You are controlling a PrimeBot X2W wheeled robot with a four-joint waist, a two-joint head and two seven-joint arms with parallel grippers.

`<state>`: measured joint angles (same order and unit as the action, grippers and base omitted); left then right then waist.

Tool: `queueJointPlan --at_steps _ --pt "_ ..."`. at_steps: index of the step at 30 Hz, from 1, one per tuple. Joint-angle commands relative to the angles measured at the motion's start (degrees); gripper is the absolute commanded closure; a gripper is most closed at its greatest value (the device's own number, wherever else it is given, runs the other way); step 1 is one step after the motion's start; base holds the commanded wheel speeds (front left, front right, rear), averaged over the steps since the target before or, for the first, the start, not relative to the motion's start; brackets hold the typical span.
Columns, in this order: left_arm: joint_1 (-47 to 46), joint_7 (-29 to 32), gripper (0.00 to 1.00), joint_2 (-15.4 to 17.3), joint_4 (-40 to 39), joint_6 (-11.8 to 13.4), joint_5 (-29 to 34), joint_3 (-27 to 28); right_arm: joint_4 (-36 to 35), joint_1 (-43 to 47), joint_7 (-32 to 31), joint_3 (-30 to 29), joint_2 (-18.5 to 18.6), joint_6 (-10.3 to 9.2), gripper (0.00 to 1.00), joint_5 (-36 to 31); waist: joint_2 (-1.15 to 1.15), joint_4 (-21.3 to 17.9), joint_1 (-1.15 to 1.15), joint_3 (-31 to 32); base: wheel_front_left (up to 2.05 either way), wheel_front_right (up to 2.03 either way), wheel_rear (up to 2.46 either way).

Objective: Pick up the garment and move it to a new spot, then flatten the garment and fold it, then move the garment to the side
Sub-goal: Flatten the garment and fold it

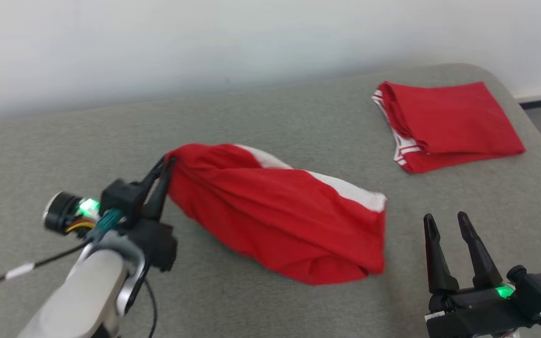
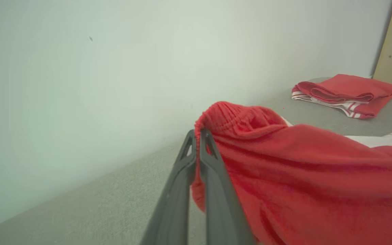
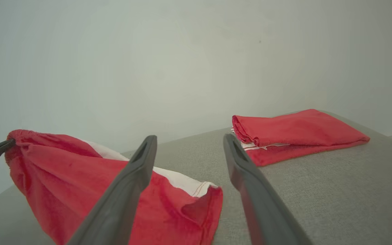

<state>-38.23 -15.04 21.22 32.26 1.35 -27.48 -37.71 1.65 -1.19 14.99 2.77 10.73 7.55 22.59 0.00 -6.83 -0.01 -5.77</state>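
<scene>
Left gripper pinches garment waistband, cloth lifted at left, rest dragging on table. Right gripper spread, empty (near right). Risk: thin pinch slips, hem snags.

The head view looks down across the grey surface toward the wall. Both wrist views sit low, facing that wall; all three share the bunched garment and folded garment.
</scene>
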Motion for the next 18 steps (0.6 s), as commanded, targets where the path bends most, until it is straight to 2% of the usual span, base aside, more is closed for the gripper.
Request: queueJointPlan --at_steps 1,6,13,18 --pt "1.3 -0.2 1.0 0.3 -0.5 0.3 0.4 0.3 0.0 0.5 0.3 0.2 0.1 -0.16 0.0 -0.2 0.0 2.4 0.01 1.7 0.0 0.0 0.0" --pt "10.0 -0.2 1.0 2.1 -8.2 1.6 2.4 4.5 0.1 1.5 0.3 0.0 -0.1 -0.16 0.0 -0.3 0.0 3.8 0.01 2.5 0.0 0.0 0.0" --pt "20.2 -0.2 1.0 -1.1 -13.4 2.2 3.8 8.9 -0.1 2.6 0.3 0.1 0.0 -0.16 0.0 -0.1 0.0 4.5 0.01 2.7 0.0 0.0 0.0" --pt "27.3 -0.2 1.0 -4.0 -16.1 1.1 5.8 11.4 -0.4 2.8 0.2 -0.1 -0.1 -0.16 0.0 0.2 0.0 4.5 0.01 2.2 0.0 0.0 0.0"
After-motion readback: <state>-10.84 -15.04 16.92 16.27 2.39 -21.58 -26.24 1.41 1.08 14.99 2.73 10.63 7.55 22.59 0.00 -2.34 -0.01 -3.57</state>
